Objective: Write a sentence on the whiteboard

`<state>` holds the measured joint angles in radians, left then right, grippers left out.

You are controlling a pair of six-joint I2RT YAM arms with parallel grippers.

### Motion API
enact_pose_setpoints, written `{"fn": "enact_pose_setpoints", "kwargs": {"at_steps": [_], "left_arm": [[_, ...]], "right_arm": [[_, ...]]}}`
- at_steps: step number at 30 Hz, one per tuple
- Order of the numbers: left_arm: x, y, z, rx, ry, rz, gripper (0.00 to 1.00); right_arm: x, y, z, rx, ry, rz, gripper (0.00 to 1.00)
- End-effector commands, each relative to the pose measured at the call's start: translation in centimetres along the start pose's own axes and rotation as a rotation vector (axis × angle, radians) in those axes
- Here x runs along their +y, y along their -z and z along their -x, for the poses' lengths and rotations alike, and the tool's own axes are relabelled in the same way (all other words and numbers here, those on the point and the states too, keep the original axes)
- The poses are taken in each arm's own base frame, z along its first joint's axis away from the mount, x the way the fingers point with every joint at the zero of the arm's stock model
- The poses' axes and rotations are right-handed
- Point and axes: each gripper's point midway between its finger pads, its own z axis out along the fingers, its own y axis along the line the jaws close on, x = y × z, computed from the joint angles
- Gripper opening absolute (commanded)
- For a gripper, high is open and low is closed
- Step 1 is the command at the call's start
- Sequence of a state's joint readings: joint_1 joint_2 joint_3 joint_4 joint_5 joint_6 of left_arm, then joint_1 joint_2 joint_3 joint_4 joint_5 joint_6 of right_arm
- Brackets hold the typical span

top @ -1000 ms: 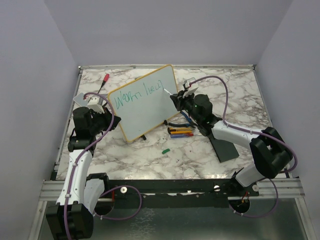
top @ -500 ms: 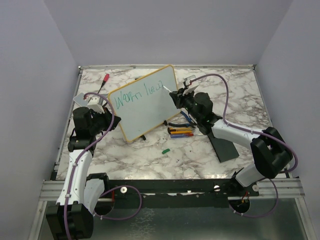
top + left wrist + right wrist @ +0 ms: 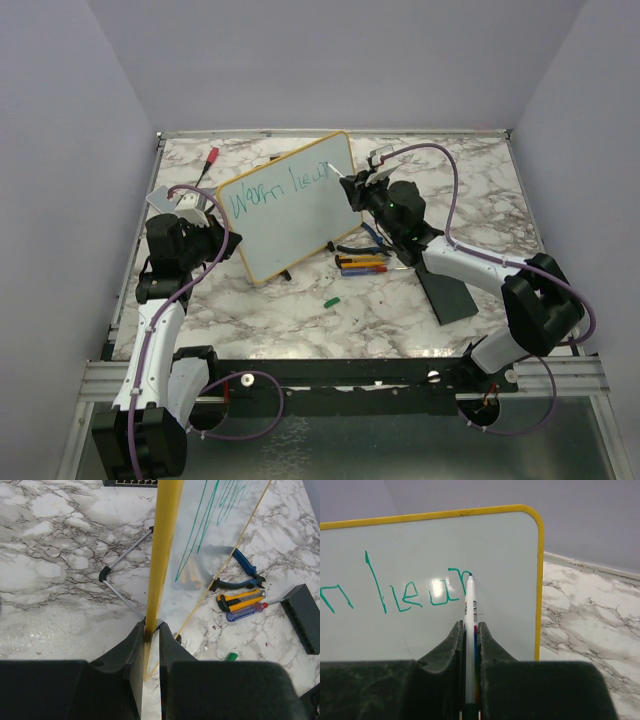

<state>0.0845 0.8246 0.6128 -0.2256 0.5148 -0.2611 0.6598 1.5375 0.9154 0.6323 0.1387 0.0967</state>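
Quick take on this one. The whiteboard (image 3: 290, 215) stood propped up left of center in the top view, leaning back on its wire stand (image 3: 122, 577). The sentence (image 3: 405, 597) was only partway there: "Warm" plus what looked like "hear" in teal, all on one line near the top edge. Left pincer (image 3: 151, 630) was nearly closed, clamped on the board's yellow frame at the bottom of its wrist view. Right pincer (image 3: 470, 630) was fully shut on the marker (image 3: 470, 605), w/ the tip touching the board right at the end of the last letter.

What could go wrong imo:
- Room. The tip sat near the yellow frame at the right of the wrist view and the word wasn't done. Same-width letters prob get squashed or hit the frame.
- Push. Board was pinched at one edge only and the marker pressed near the opposite one. Too much force could swing or tip it back = wobbly strokes.
- Too little pressure = gaps in the line.
- The pincer hung just below the tip, so dropping to a 2nd line could smear wet ink.
- Thin marker could twist or slide in that grip.
- Pliers (image 3: 240, 572), utility knife (image 3: 242, 599) & screwdriver (image 3: 242, 612) lay on the tabletop (image 3: 450, 180) near the board's foot. A sliding board would shove them.
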Motion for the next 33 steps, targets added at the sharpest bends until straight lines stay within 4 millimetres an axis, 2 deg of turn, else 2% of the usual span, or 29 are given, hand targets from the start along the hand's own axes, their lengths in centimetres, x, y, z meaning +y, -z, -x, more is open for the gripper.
{"fn": "enact_pose_setpoints", "kwargs": {"at_steps": [1,4,7,10,21,33], "left_arm": [[0.3,0.2,0.9,-0.038,-0.018,0.020,0.00],[0.3,0.2,0.9,-0.038,-0.018,0.021,0.00],[0.3,0.2,0.9,-0.039,-0.018,0.022,0.00],[0.3,0.2,0.9,-0.039,-0.019,0.022,0.00],[0.2,0.2,0.9,-0.042,-0.019,0.020,0.00],[0.3,0.2,0.9,-0.039,-0.018,0.020,0.00]], "right_arm": [[-0.8,-0.5,0.2,0.006,0.004,-0.044,0.01],[-0.6,-0.3,0.6,-0.009,0.006,-0.032,0.01],[-0.1,1.0,1.9,-0.061,0.011,0.009,0.01],[0.1,1.7,2.3,-0.071,0.013,0.026,0.01],[-0.4,0.9,0.1,-0.004,0.012,-0.005,0.01],[-0.7,0.0,-0.8,0.022,0.016,-0.024,0.01]]}}
